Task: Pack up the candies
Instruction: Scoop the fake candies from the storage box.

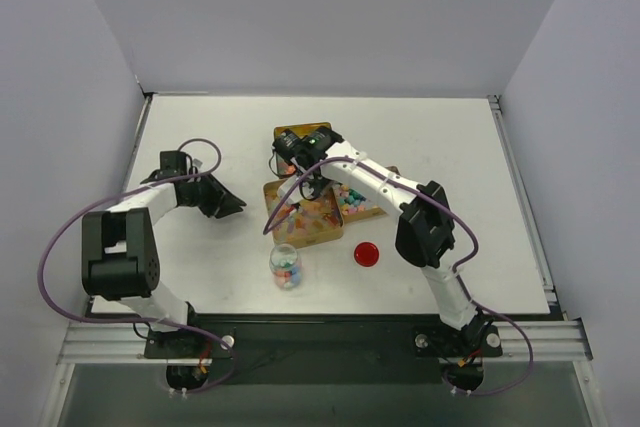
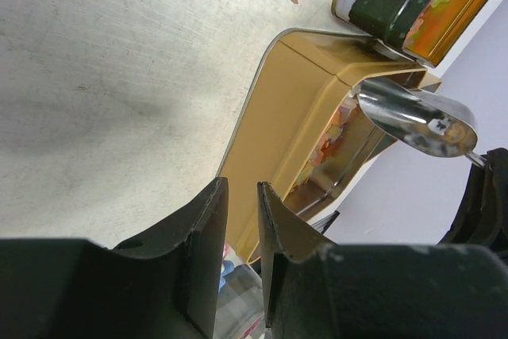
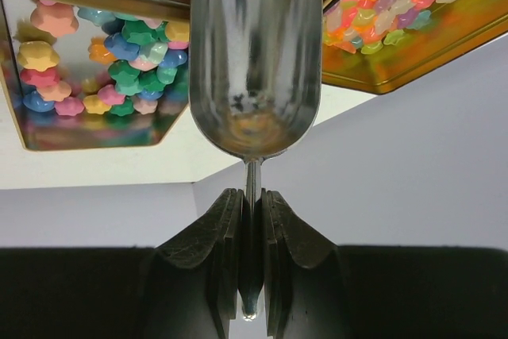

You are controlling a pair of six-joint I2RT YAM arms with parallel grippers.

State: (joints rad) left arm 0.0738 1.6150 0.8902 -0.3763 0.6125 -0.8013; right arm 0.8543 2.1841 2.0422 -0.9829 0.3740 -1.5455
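Note:
The candies [image 1: 310,215] fill an open golden tin [image 1: 272,237] at mid-table. They also show in the right wrist view [image 3: 131,69]. More candies [image 1: 355,197] lie in a second tin half beside it. My right gripper [image 1: 312,185] is over the tin and shut on the thin handle of a metal scoop [image 3: 254,61]. The scoop's bowl hangs just above the candies, and no candy shows in it. A clear jar [image 1: 285,267] partly filled with candies stands in front of the tin. My left gripper [image 1: 232,205] is just left of the tin, empty, its jaws a narrow gap apart [image 2: 242,188].
A flat red lid [image 1: 367,254] lies right of the jar. A third open tin with candies in it lies behind the other two, under my right wrist. The golden tin wall [image 2: 294,109] and the scoop [image 2: 417,117] show close ahead in the left wrist view.

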